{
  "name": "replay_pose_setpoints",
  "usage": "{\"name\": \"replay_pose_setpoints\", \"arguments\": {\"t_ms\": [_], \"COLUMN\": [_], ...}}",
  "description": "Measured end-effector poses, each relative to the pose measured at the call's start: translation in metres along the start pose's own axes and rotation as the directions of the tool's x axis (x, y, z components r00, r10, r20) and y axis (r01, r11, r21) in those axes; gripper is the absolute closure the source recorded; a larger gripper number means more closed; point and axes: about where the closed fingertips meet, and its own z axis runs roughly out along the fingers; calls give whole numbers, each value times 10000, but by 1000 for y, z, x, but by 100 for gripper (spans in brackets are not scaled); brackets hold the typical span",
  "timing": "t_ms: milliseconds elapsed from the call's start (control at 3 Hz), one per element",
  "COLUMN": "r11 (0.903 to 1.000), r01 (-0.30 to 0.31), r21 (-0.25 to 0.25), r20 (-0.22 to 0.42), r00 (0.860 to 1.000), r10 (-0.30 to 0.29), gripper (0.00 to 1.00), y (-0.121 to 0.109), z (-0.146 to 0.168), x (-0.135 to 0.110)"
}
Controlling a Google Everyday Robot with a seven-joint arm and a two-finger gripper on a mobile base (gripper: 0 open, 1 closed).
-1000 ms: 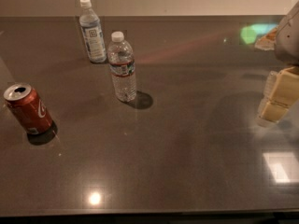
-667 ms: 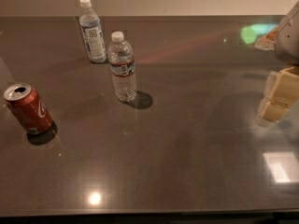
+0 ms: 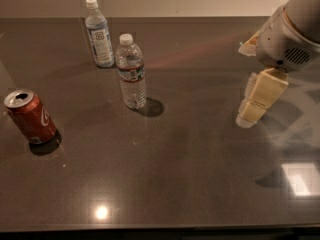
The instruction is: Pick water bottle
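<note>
The water bottle [image 3: 131,71] is clear ribbed plastic with a white cap and a narrow dark green-and-red label band. It stands upright on the dark table [image 3: 190,149], left of centre. My gripper [image 3: 256,100] hangs at the right side of the view, above the table and well to the right of the bottle. It holds nothing that I can see.
A slimmer bottle [image 3: 98,33] with a large pale blue-white label stands just behind and left of the water bottle. A red soda can [image 3: 30,116] with an open top stands at the left. The table's far edge meets a pale wall.
My gripper and arm have moved left, further into the view, toward the table's middle. The bottles and can have not moved.
</note>
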Motion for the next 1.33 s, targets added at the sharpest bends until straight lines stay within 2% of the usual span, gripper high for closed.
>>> {"name": "replay_pose_setpoints", "arguments": {"t_ms": [333,667,1000,1333], "r11": [9993,9977,9962,9939], "r01": [164,388,526,654], "r21": [-331,-558,-691,-888], "r20": [1049,2165,3296,4358], "r00": [9944,9759,9437,8998], "r10": [-129,-259,-270,-202], "gripper": [0,0,0,0], "y": [-10,-20,-27,-34], "z": [29,56,72,86], "x": [-36,-78,-117,-152]}}
